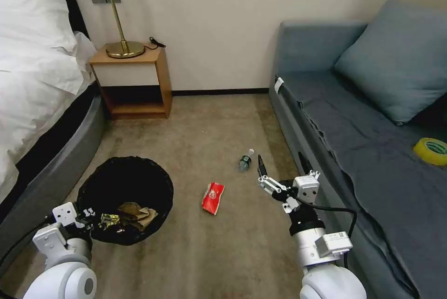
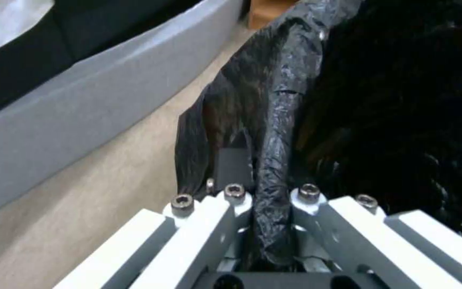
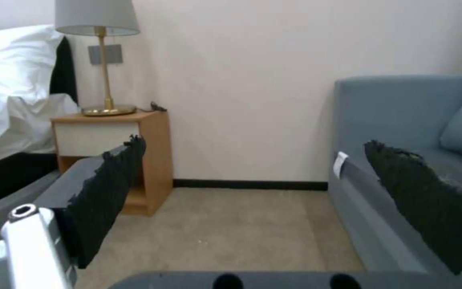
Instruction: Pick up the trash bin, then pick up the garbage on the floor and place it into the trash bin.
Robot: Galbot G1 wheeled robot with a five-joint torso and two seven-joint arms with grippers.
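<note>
The right gripper [image 1: 260,168] hangs wide open above the carpet, just right of the small clear white-capped bottle [image 1: 245,161]. The left gripper [image 2: 268,200] pinches the black-bagged round trash bin [image 1: 125,199] at its near-left rim. Best to descend squarely over the bottle's middle.

- In the head view we cannot read the print on the red snack packet [image 1: 213,198], nor any label on the small bottle [image 1: 245,160].
- The trash bin [image 1: 125,199] hides its white base under the black bag; the left gripper [image 1: 88,215] at its near rim has dark fingers that are hard for us to make out against the bag.
- The picture's right edge cuts off the yellow tape roll [image 1: 430,151] on the sofa [image 1: 354,150].
</note>
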